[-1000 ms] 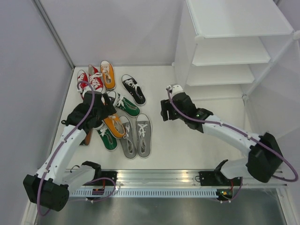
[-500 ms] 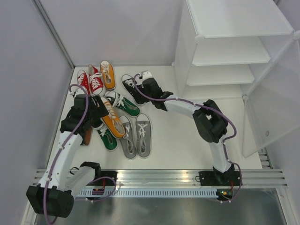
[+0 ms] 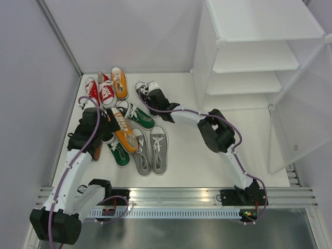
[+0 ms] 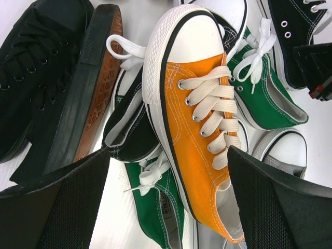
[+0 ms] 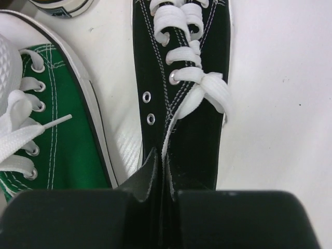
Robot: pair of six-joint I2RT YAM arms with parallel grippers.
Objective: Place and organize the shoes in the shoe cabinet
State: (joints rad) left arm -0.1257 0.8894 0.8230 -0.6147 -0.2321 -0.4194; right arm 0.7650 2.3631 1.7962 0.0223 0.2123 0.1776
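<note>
The shoes lie in a heap at the left of the floor. My right gripper (image 3: pixel 154 98) is shut, its jaws pinched on the collar edge of a black shoe (image 3: pixel 140 88) (image 5: pixel 181 104) that lies flat on the floor. The right gripper (image 5: pixel 161 166) has a green shoe (image 5: pixel 57 129) just to its left. My left gripper (image 3: pixel 106 126) (image 4: pixel 168 153) hangs open over the pile, and an orange shoe (image 4: pixel 197 119) (image 3: pixel 124 136) lies between its spread fingers, untouched. The white shoe cabinet (image 3: pixel 249 83) stands at the back right with bare shelves.
Red pair (image 3: pixel 101 89), another orange shoe (image 3: pixel 119 82), green shoes (image 3: pixel 137 115), grey pair (image 3: pixel 150 149). Two all-black shoes (image 4: pixel 46 88), one showing a brown sole, lie under the left arm. A translucent panel (image 3: pixel 295 129) stands right of the cabinet. Walls close in on the left and at the back.
My right arm swung left from in front of the cabinet to the black shoe and closed on its collar. The left arm drew back slightly and stayed open.
</note>
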